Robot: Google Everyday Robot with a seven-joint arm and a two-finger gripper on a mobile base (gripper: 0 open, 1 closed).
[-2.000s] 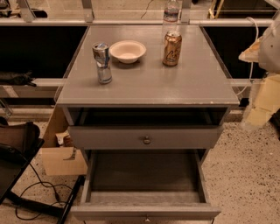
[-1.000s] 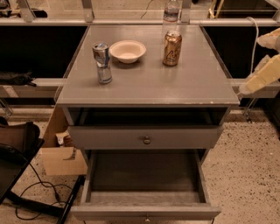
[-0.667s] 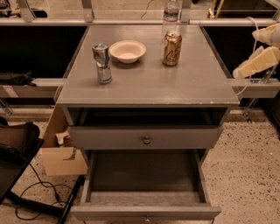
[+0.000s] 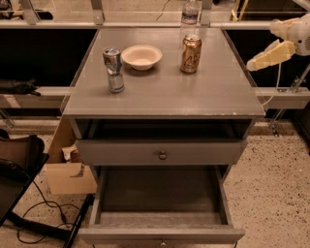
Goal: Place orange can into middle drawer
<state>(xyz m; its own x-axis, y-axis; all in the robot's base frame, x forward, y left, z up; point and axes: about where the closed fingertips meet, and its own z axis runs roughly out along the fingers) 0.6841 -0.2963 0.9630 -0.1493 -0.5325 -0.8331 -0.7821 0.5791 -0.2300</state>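
Observation:
The orange can [image 4: 191, 53] stands upright at the back right of the grey cabinet top [image 4: 193, 97], just in front of a clear water bottle [image 4: 190, 12]. The middle drawer [image 4: 160, 235] is pulled out, its dark floor bare. My gripper [image 4: 257, 61], cream-coloured on a white arm [image 4: 296, 30], hangs off the cabinet's right edge, to the right of the can and apart from it, holding nothing.
A slim silver-and-blue can [image 4: 114, 69] and a pale bowl [image 4: 141, 56] stand left of the orange can. The drawer with a round knob [image 4: 162, 155] sits above the open one. A cardboard box [image 4: 68, 172], cables and a dark chair lie on the floor at left.
My arm has sunk slightly beside the cabinet's right side and swung left, so the gripper is now near the right edge. The cans, bowl and drawers have not moved.

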